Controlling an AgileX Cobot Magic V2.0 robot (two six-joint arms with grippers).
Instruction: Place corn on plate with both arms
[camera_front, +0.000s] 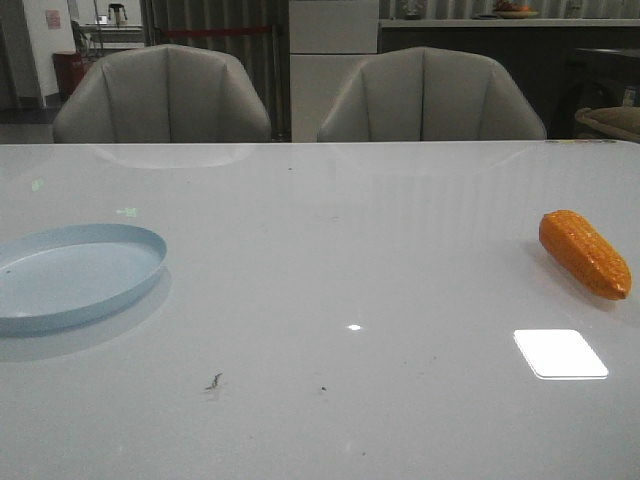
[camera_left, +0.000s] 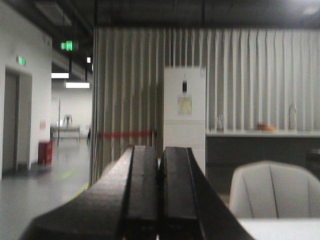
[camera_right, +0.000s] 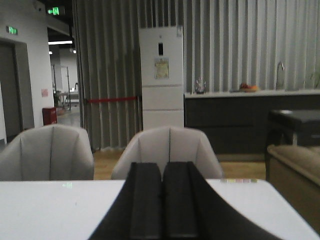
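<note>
1. Pointing level over the table, the right gripper (camera_right: 161, 200) had its two fingers pressed flat together with nothing between them; the left gripper (camera_left: 159, 195) was likewise closed and empty, aimed out at the room.
2. Judging from this, the main risk was a descent onto the corn (camera_front: 585, 252) with the jaws closed: they would strike or roll the glossy, tapered cob instead of straddling it, since a rounded cob on a smooth table (camera_front: 350, 260) rolls easily.
3. A second risk was a poor handover between arms, because the corn and the plate (camera_front: 75, 273) sat well apart on opposite sides.
4. Neither wrist camera showed the corn, so it lay out of sight below each gripper's line of view; in the front view it rested on the table's right side, the plate far left.
</note>
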